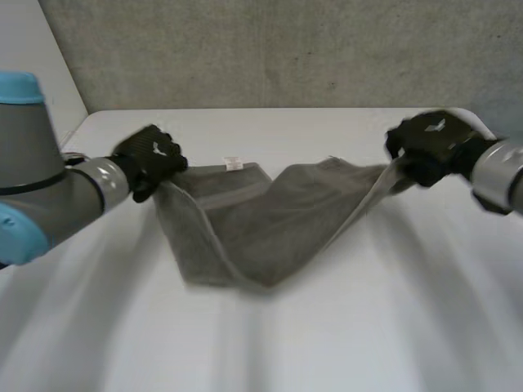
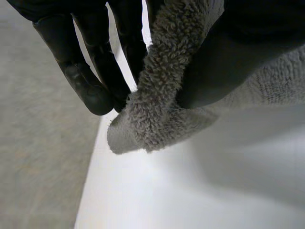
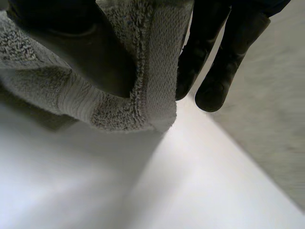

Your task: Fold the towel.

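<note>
- Grey terry towel (image 1: pixel 253 220) hangs between our two hands. Its middle sags in a loose V onto the white surface (image 1: pixel 368 327), and a small white label (image 1: pixel 234 163) sits at its far edge.
- Our left hand (image 1: pixel 149 159) is clenched on one corner. Its wrist view shows the pile pinched between thumb (image 2: pixel 228 62) and fingers (image 2: pixel 90 81), with the corner's tip poking out just past them.
- Our right hand (image 1: pixel 429 145) grasps the opposite corner the same way, the thumb pressing the woven hem band against the fingers.
- We judge the task to be at an early stage: both corners are secured and raised, but no fold lies flat yet, and the cloth is slack and creased in the middle.
- What is left, as we read it, is to lift and spread out the towel by the held corners, set them down, smooth the cloth, and fold it.
- As for containers, we find none; the towel is all the surface carries.
</note>
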Robot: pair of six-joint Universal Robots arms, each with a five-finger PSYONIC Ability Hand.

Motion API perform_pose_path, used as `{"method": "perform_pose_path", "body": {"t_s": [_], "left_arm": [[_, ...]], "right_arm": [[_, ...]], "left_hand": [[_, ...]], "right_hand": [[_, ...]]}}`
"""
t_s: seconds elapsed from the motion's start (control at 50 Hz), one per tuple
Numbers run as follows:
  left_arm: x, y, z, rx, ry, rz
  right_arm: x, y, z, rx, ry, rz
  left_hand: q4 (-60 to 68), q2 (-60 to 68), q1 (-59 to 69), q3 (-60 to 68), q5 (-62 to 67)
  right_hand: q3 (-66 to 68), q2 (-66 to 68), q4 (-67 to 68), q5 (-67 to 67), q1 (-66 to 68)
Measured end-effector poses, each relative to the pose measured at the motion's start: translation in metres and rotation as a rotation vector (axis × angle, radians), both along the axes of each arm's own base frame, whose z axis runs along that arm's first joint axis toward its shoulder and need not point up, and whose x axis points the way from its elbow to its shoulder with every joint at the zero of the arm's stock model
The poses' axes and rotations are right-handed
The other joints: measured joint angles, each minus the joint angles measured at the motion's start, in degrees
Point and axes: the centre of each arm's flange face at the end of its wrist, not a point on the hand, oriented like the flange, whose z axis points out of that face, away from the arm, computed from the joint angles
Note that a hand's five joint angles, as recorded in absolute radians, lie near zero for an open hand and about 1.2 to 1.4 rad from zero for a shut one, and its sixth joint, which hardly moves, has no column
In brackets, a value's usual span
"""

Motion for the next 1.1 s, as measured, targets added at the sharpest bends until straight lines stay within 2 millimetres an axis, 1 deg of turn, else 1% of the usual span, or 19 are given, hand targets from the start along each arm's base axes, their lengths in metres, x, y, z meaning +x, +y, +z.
{"method": "perform_pose_path", "body": {"t_s": [0.04, 0.1, 0.18, 0.28, 0.34, 0.44, 0.5, 0.58, 0.62, 0.68, 0.74, 0.78, 0.84, 0.88, 0.9, 0.96, 1.02, 1.06, 1.1], "left_arm": [[0.01, 0.005, 0.016, -0.017, 0.062, 0.051], [0.019, 0.011, 0.036, -0.03, 0.154, 0.105], [0.036, 0.025, 0.076, -0.05, 0.359, 0.183], [0.05, 0.04, 0.109, -0.061, 0.542, 0.224], [0.054, 0.047, 0.119, -0.057, 0.609, 0.235], [0.055, 0.049, 0.111, -0.014, 0.627, 0.254], [0.054, 0.043, 0.094, 0.035, 0.607, 0.271], [0.05, 0.024, 0.072, 0.088, 0.574, 0.29], [0.047, 0.006, 0.064, 0.098, 0.56, 0.294], [0.043, -0.014, 0.062, 0.082, 0.558, 0.292], [0.039, -0.043, 0.075, 0.011, 0.583, 0.287], [0.037, -0.052, 0.084, -0.029, 0.602, 0.283], [0.035, -0.071, 0.131, -0.188, 0.714, 0.262], [0.035, -0.073, 0.149, -0.242, 0.769, 0.251], [0.036, -0.074, 0.169, -0.297, 0.84, 0.235], [0.04, -0.071, 0.203, -0.373, 0.987, 0.19], [0.042, -0.068, 0.212, -0.375, 1.06, 0.167], [0.042, -0.069, 0.201, -0.326, 1.089, 0.169], [0.041, -0.07, 0.178, -0.256, 1.079, 0.185]], "right_arm": [[-0.011, 0.006, 0.026, -0.043, -0.049, -0.044], [-0.02, 0.013, 0.05, -0.083, -0.087, -0.079], [-0.034, 0.03, 0.085, -0.142, -0.121, -0.124], [-0.043, 0.047, 0.111, -0.187, -0.125, -0.149], [-0.046, 0.051, 0.121, -0.203, -0.12, -0.156], [-0.046, 0.043, 0.112, -0.158, -0.086, -0.155], [-0.042, 0.03, 0.094, -0.103, -0.036, -0.143], [-0.034, 0.01, 0.069, -0.051, 0.036, -0.131], [-0.026, -0.006, 0.057, -0.041, 0.074, -0.134], [-0.017, -0.022, 0.049, -0.058, 0.099, -0.144], [-0.003, -0.047, 0.052, -0.155, 0.089, -0.164], [0.003, -0.058, 0.058, -0.223, 0.066, -0.176], [0.017, -0.078, 0.088, -0.438, -0.058, -0.2], [0.019, -0.08, 0.104, -0.519, -0.124, -0.207], [0.019, -0.079, 0.121, -0.597, -0.198, -0.208], [0.016, -0.067, 0.152, -0.713, -0.352, -0.187], [0.013, -0.055, 0.16, -0.737, -0.43, -0.16], [0.009, -0.048, 0.156, -0.716, -0.463, -0.137], [0.006, -0.045, 0.139, -0.659, -0.457, -0.125]], "left_hand": [[0.0, 0.0, 0.0, 0.0, 0.0], [0.0, 0.0, 0.0, 0.1, 0.0], [0.2, 0.0, 0.0, 0.1, 0.0], [0.3, 0.0, 0.0, 0.1, 0.0], [0.3, 0.0, 0.0, 0.1, 0.0], [0.3, 0.0, 0.0, 0.1, 0.0], [0.3, 0.0, 0.0, 0.1, 0.0], [0.3, 0.0, 0.0, 0.1, 0.0], [0.3, 0.0, 0.0, 0.1, 0.0], [0.3, 0.0, 0.0, 0.1, 0.0], [0.3, 0.0, 0.0, 0.2, 0.0], [0.3, 0.0, 0.0, 0.2, 0.0], [0.3, 0.0, 0.0, 0.2, 0.0], [0.3, 0.0, 0.0, 0.2, 0.0], [0.3, 0.0, 0.0, 0.2, 0.0], [0.3, 0.0, 0.0, 0.2, 0.0], [0.3, 0.0, 0.0, 0.2, 0.1], [0.3, 0.0, 0.0, 0.2, 0.3], [0.3, 0.1, 0.0, 0.2, 0.3]], "right_hand": [[0.0, 0.0, 0.0, 0.0, 0.0], [0.0, 0.2, 0.0, 0.0, 0.1], [0.0, 0.2, 0.0, 0.0, 0.1], [0.0, 0.2, 0.0, 0.0, 0.1], [0.5, 0.2, 0.0, 0.0, 0.1], [0.5, 0.2, 0.0, 0.0, 0.1], [0.5, 0.2, 0.0, 0.0, 0.1], [0.5, 0.2, 0.0, 0.0, 0.1], [0.5, 0.2, 0.0, 0.0, 0.1], [0.5, 0.2, 0.0, 0.0, 0.1], [0.5, 0.3, 0.0, 0.0, 0.2], [0.5, 0.3, 0.0, 0.0, 0.2], [0.5, 0.3, 0.0, 0.0, 0.3], [0.5, 0.3, 0.0, 0.0, 0.3], [0.5, 0.3, 0.0, 0.0, 0.3], [0.5, 0.3, 0.0, 0.0, 0.2], [0.5, 0.3, 0.0, 0.0, 0.3], [0.5, 0.3, 0.0, 0.0, 0.2], [0.5, 0.4, 0.0, 0.0, 0.3]]}}
